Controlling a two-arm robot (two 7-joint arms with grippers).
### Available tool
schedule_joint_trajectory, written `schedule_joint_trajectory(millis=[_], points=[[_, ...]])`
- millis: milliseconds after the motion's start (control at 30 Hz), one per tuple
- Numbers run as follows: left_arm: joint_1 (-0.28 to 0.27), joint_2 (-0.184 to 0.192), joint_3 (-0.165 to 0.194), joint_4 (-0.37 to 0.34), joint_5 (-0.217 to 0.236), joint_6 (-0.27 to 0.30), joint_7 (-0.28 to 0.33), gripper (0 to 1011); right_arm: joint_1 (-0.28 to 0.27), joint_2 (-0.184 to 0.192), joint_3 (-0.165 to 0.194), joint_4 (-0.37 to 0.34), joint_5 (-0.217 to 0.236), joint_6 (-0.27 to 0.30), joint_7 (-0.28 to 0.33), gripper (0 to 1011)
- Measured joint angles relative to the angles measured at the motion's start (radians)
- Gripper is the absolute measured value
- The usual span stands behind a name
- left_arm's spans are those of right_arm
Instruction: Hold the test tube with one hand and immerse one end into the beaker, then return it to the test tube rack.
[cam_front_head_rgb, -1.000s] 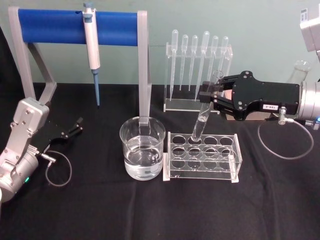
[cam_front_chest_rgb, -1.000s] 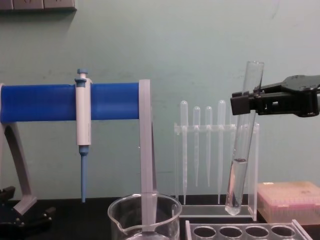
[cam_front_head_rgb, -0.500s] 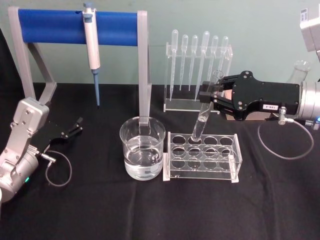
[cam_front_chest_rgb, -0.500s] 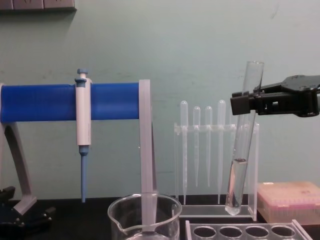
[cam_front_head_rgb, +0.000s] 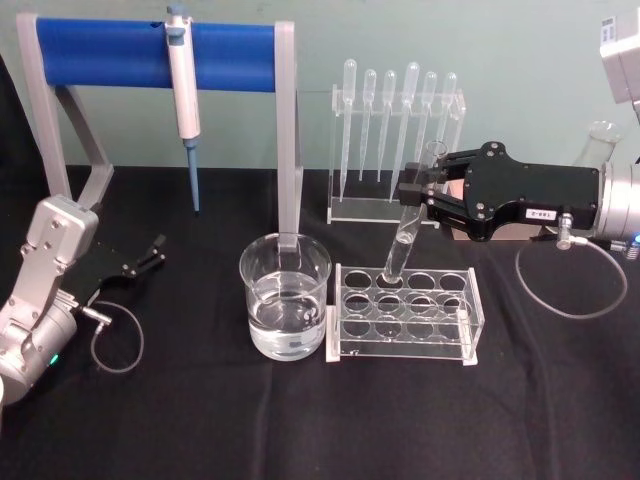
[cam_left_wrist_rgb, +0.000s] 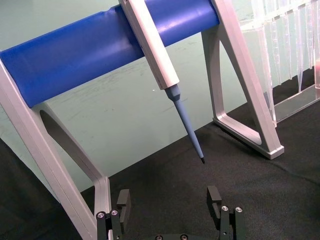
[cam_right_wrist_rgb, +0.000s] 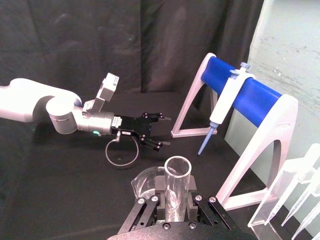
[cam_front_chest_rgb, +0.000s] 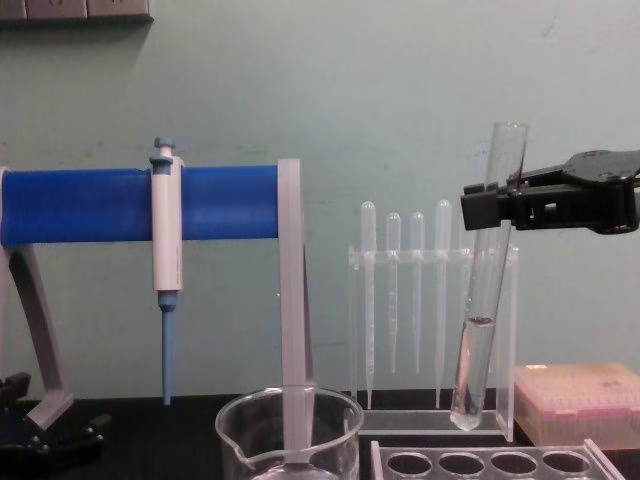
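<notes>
My right gripper (cam_front_head_rgb: 414, 191) is shut on the test tube (cam_front_head_rgb: 404, 242) just below its rim. The tube hangs tilted, and its round bottom is just above a back hole of the clear rack (cam_front_head_rgb: 405, 312). In the chest view the test tube (cam_front_chest_rgb: 484, 300) holds a little liquid in its lower part, and the right gripper (cam_front_chest_rgb: 488, 206) comes in from the right. The tube's rim (cam_right_wrist_rgb: 177, 170) sits between the jaws in the right wrist view. The beaker (cam_front_head_rgb: 285, 298), partly filled with clear liquid, stands left of the rack. My left gripper (cam_front_head_rgb: 152, 254) rests open at the far left.
A blue-barred stand (cam_front_head_rgb: 150, 52) with a white and blue pipettor (cam_front_head_rgb: 183, 90) hanging on it rises behind the beaker. A clear holder of plastic pipettes (cam_front_head_rgb: 395, 130) stands behind the rack. A pink box (cam_front_chest_rgb: 580, 400) lies at the right. Black cloth covers the table.
</notes>
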Motion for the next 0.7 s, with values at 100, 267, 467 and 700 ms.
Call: schedule_joint_trajectory(millis=[100,267,467,700], points=[[0.000,0.000,0.000,0.000,0.000,0.000,0.000,1000,0.000,0.000,0.000,0.000,0.000,0.000,0.000,226],[0.000,0.000,0.000,0.000,0.000,0.000,0.000,1000,0.000,0.000,0.000,0.000,0.000,0.000,0.000,227],[0.000,0.000,0.000,0.000,0.000,0.000,0.000,1000,0.000,0.000,0.000,0.000,0.000,0.000,0.000,226],[0.000,0.000,0.000,0.000,0.000,0.000,0.000,1000,0.000,0.000,0.000,0.000,0.000,0.000,0.000,226]])
